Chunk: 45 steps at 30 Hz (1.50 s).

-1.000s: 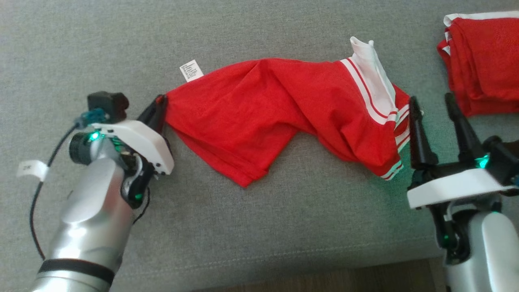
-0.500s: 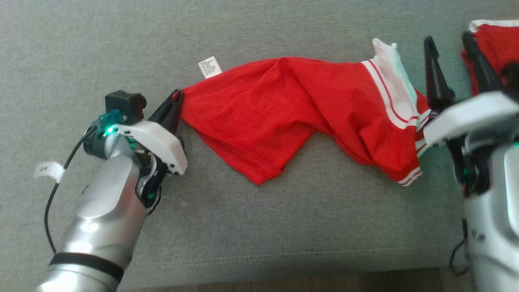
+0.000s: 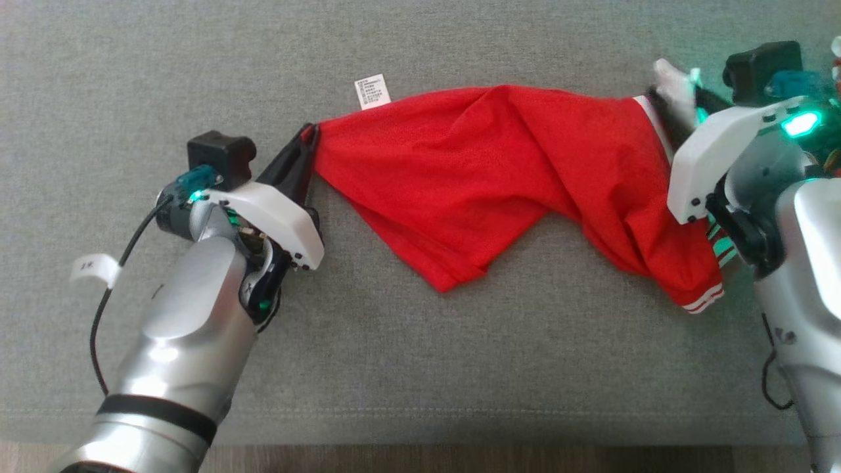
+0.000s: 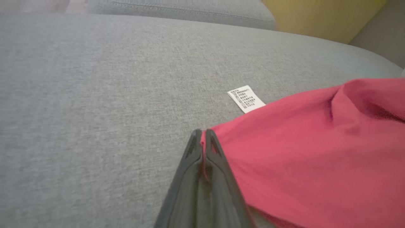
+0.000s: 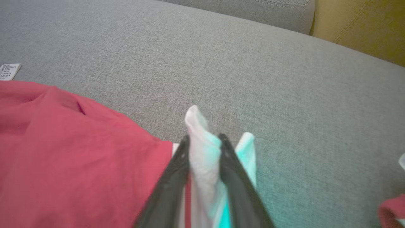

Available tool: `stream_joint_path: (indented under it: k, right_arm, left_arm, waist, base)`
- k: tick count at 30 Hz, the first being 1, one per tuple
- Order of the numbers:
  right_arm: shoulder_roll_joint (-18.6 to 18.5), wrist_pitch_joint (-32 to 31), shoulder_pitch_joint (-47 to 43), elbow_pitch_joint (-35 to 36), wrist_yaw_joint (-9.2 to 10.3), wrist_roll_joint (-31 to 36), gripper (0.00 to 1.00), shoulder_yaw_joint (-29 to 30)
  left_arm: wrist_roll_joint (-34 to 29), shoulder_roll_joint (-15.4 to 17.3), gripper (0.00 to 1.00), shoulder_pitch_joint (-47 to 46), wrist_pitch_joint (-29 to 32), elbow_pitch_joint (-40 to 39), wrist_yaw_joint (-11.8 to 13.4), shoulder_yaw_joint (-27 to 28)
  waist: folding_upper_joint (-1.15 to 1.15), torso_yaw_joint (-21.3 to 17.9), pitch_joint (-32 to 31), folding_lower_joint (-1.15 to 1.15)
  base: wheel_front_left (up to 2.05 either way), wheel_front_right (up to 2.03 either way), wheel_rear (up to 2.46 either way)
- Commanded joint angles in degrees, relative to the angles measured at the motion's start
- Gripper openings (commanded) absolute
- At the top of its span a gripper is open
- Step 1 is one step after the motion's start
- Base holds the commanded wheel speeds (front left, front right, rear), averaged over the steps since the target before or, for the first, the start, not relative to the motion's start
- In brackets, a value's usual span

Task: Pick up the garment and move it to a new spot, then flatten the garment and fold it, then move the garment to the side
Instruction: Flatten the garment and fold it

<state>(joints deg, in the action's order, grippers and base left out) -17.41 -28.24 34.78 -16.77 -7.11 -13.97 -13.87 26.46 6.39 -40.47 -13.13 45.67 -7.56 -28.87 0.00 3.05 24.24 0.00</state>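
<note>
The red garment (image 3: 473,177) with a white striped band lies stretched and crumpled across the grey couch seat (image 3: 420,341). Its white care label (image 3: 372,92) sticks out at the top left. My left gripper (image 3: 309,135) is shut on the garment's left corner; the left wrist view shows the closed gripper (image 4: 201,136) pinching the red hem (image 4: 316,158). At the garment's right end, my right gripper (image 3: 677,105) holds the white band. In the right wrist view that gripper (image 5: 204,139) has a bunched fold of white cloth (image 5: 202,152) squeezed between its fingers.
A second piece of red cloth (image 5: 390,210) lies just right of my right gripper. The couch's front seam (image 3: 420,417) runs along the bottom, with wooden floor (image 3: 420,460) below. A yellow cushion (image 5: 357,25) stands behind the seat.
The head camera has shifted, sliding the whole scene. My right gripper, open beside the band a second ago, has moved down onto the white band and closed on it. The left grip is unchanged.
</note>
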Motion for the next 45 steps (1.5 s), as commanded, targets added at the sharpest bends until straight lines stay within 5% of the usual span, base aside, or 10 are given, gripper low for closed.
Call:
stream_joint_path:
  k: [1, 6, 14, 22, 32, 38, 45]
  right_arm:
    - [-0.8, 0.8, 1.2, 2.9, -0.37, -0.5, 0.00, 0.0]
    - [0.0, 7.3, 0.4, 7.6, -0.37, 0.2, 0.00, 4.6]
    - [2.6, 15.2, -2.6, 18.5, -0.37, 0.8, 0.00, 12.7]
    - [3.8, 15.6, -5.3, 31.8, -0.37, 1.0, 0.00, 16.7]
    - [2.7, 9.7, -6.8, 44.9, -0.37, 0.8, 0.00, 21.5]
    - [2.5, 6.8, -6.6, 44.8, -0.37, -0.7, 0.00, 21.6]
    - [2.2, 5.7, -2.8, 37.3, -0.37, -3.9, 0.00, 19.7]
  left_arm:
    - [0.5, 2.0, 0.00, -2.1, -0.9, -1.7, 0.2, 2.2]
    - [-0.4, 4.6, 0.00, -2.3, -1.8, -7.8, 1.9, 5.5]
    - [-4.3, 9.9, 0.00, 0.3, -1.8, -28.5, 5.2, 14.0]
    - [-5.8, 13.2, 0.00, 3.3, -0.8, -43.7, 7.8, 16.7]
    - [-6.3, 17.8, 0.00, 9.1, 9.2, -65.4, 12.5, 19.7]
    - [-5.6, 18.6, 0.00, 10.2, 12.8, -69.2, 13.1, 19.7]
    - [-2.9, 17.4, 0.00, 6.6, 12.8, -62.7, 10.9, 18.0]
  waist:
    - [0.00, 0.0, 0.0, 0.00]
    - [0.00, -0.3, -1.1, 0.00]
    - [0.00, -1.3, -6.0, 0.00]
    - [0.00, -2.2, -11.3, 0.00]
    - [0.00, -2.8, -16.8, 0.00]
    - [0.00, -2.5, -17.0, 0.00]
    - [0.00, -2.5, -14.5, 0.00]
  base:
    - [0.00, 0.00, 0.00]
    - [0.00, 0.00, 0.00]
    - [0.00, 0.00, 0.00]
    - [0.00, 0.00, 0.00]
    - [0.00, 0.00, 0.00]
    - [0.00, 0.00, 0.00]
    - [0.00, 0.00, 0.00]
